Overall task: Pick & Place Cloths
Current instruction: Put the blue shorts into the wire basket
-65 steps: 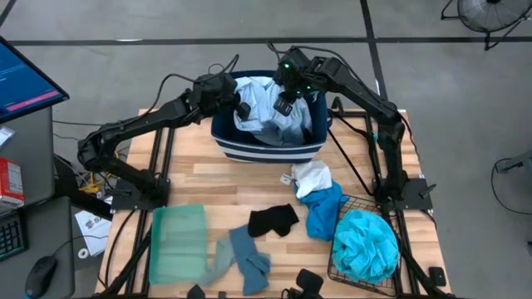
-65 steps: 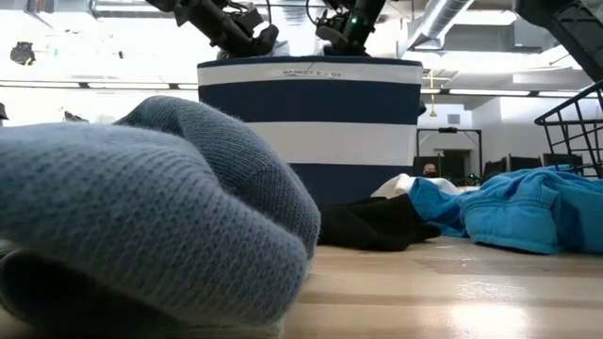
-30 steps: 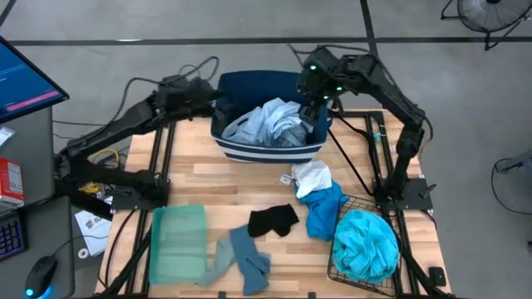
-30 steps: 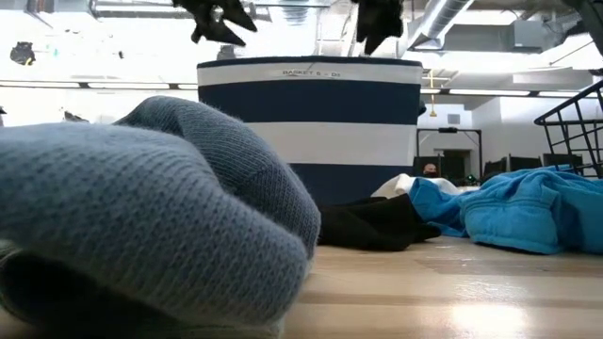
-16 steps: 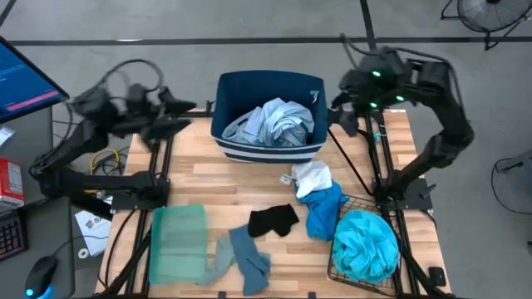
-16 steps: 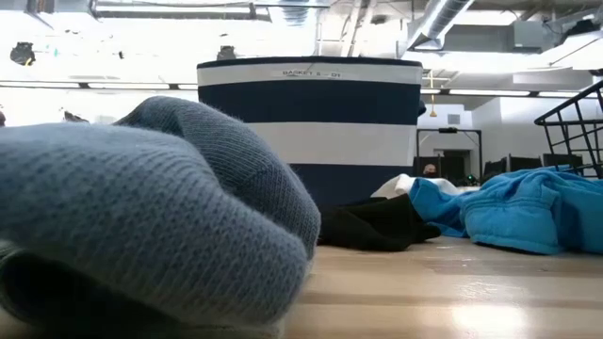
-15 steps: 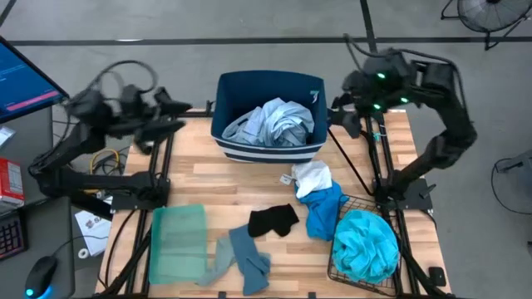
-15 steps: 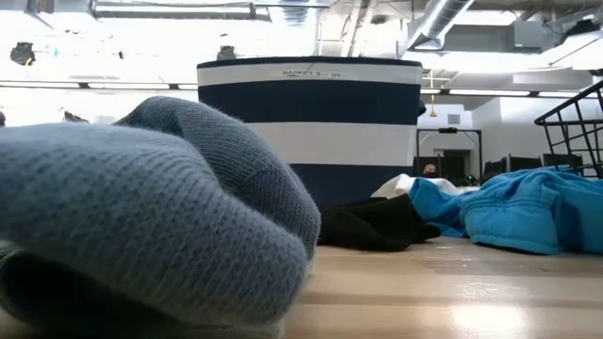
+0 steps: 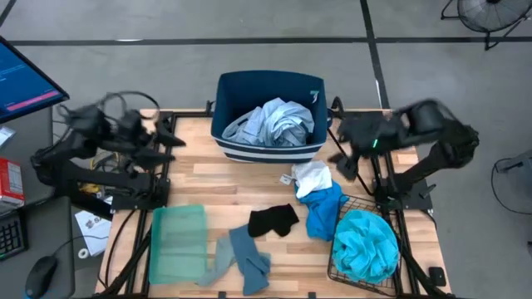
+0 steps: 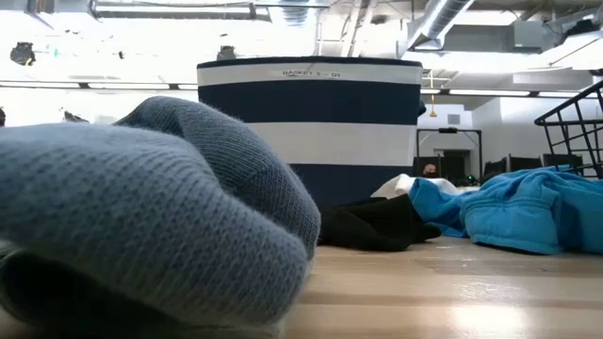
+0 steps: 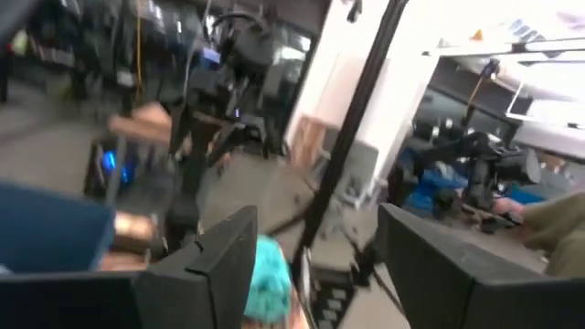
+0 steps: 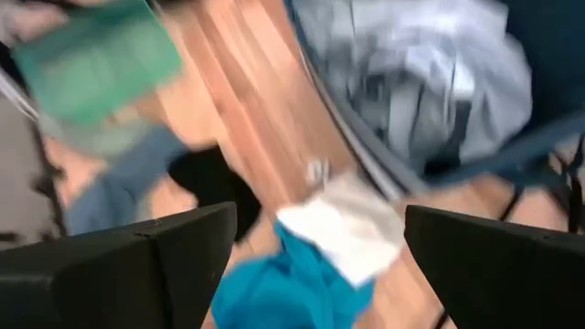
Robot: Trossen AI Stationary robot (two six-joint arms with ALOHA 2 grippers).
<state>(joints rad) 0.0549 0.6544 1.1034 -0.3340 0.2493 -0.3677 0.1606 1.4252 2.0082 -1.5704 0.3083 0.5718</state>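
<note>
You have the pale blue-white shirt (image 9: 274, 122) binned, five cloths left on the worktop (image 9: 199, 178); both claws (image 9: 166, 137) (image 9: 339, 158) open, empty.

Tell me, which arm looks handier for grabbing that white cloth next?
The right arm, probably. Its open gripper hovers just beside the white cloth, which also shows in its wrist view. The left gripper sits off the table's far left edge, across the navy striped bin.
</note>
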